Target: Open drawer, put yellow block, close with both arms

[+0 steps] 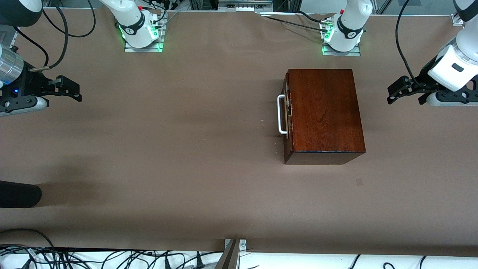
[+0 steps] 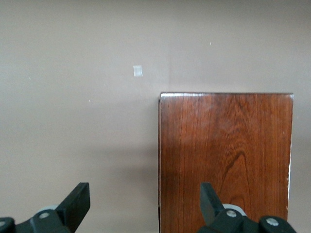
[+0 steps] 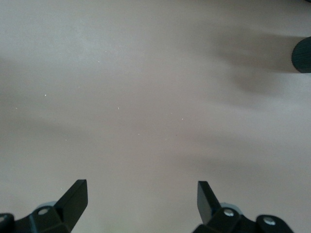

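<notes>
The glossy reddish-brown wooden box (image 1: 325, 112) stands on the brown table toward the left arm's end. Its drawer is shut, and the white loop handle (image 1: 282, 114) on the dark front faces the right arm's end. The yellow block is out of view. My left gripper (image 1: 394, 93) is open and empty, up in the air beside the box at the left arm's end. In the left wrist view (image 2: 145, 194) it hangs over the edge of the box top (image 2: 226, 155). My right gripper (image 1: 76, 91) is open and empty over bare table at the right arm's end, as the right wrist view (image 3: 142, 191) shows.
A black rounded object (image 1: 18, 194) juts in at the right arm's end, nearer the front camera; it also shows in the right wrist view (image 3: 302, 54). A small pale mark (image 1: 359, 181) lies on the table nearer the camera than the box. The arm bases (image 1: 142, 33) stand along the back edge.
</notes>
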Available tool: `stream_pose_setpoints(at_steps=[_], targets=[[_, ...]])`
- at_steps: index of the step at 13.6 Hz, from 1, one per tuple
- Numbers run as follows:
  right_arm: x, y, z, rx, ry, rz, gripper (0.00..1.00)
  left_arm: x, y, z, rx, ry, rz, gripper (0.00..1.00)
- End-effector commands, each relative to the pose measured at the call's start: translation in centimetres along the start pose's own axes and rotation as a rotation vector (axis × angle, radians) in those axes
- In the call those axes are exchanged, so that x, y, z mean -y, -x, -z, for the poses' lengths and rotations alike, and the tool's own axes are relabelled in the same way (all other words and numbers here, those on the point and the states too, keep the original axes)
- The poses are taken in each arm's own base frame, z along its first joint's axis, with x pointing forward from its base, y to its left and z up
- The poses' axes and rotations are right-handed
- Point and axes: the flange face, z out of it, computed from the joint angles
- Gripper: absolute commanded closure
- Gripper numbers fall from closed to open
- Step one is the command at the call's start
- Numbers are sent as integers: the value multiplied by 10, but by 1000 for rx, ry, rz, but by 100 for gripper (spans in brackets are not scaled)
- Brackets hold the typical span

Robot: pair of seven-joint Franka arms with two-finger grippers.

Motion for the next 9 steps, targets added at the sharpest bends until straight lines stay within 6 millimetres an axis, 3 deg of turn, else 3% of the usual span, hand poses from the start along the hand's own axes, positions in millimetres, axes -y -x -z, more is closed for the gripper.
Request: stream_pose_setpoints(at_steps=[1, 3, 9], targets=[[0, 7, 9, -2, 10, -4, 0, 1, 3, -5, 30, 13, -22, 0], [0, 7, 9, -1, 10, -4, 0, 4, 2, -7, 34, -65, -41, 0], [0, 7, 9, -1, 5, -5, 0, -6, -2, -11, 43, -69, -56, 0]])
